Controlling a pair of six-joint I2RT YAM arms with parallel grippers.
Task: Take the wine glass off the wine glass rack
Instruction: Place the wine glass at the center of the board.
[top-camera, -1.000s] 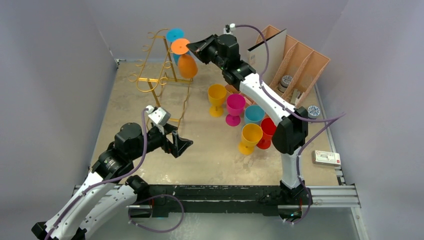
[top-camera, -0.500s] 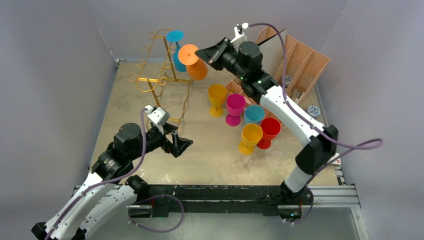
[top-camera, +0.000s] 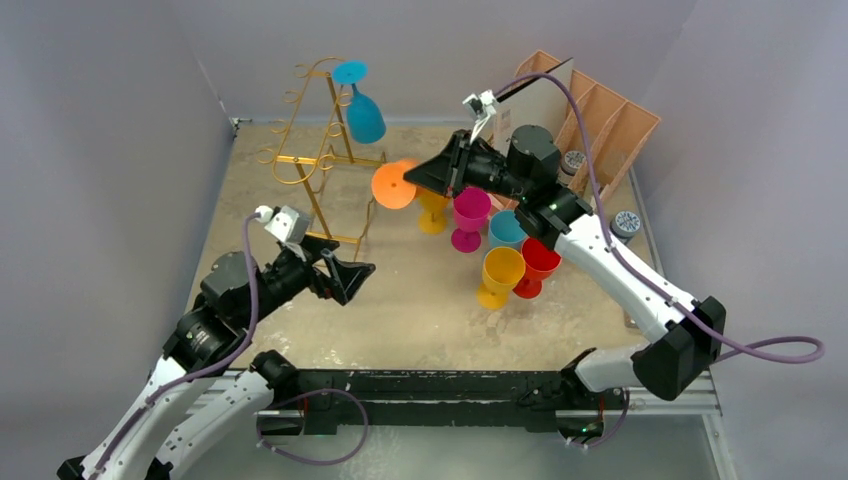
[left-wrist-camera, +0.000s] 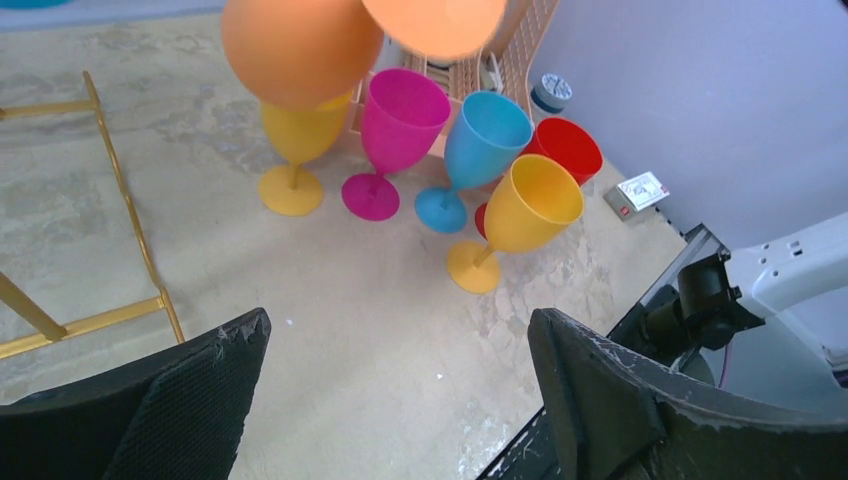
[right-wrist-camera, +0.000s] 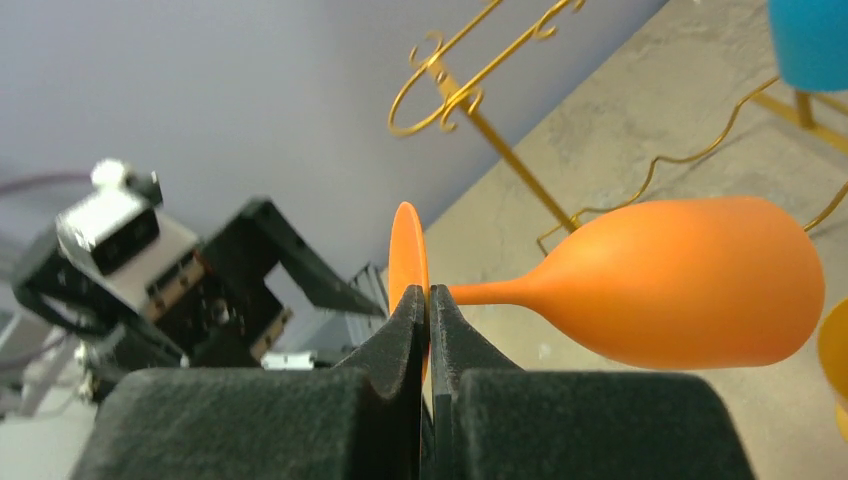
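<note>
**Orange glass clear of the rack, hanging on a thin pinch**

Nearest me, the left gripper (left-wrist-camera: 400, 400) hovers high over the table (top-camera: 420, 320) with its fingers spread wide and nothing between them. Just beyond it is a cluster of standing glasses (top-camera: 500, 270), with the yellow glass (left-wrist-camera: 292, 150) and pink glass (left-wrist-camera: 395, 125) on the side toward the rack.

Above those two, the right gripper (right-wrist-camera: 427, 305) has its fingers pressed together on the rim of the orange glass's (right-wrist-camera: 690, 295) foot. In the wrist view the stem lies roughly level and the bowl sticks out sideways. So the glass is in the air, apart from the rack (top-camera: 300, 160), between it and the cluster. At the back, a blue glass (top-camera: 365, 118) hangs upside down near the rack's top.

My worry is that grip: only a sliver of a thin, smooth disc is held, with the bowl well out from the fingers. I judge that a quick turn of the wrist could let the glass swivel or slip free. The bowl also sits close over the yellow glass — I cannot tell whether they touch — so lowering it carelessly could topple the cluster.
</note>
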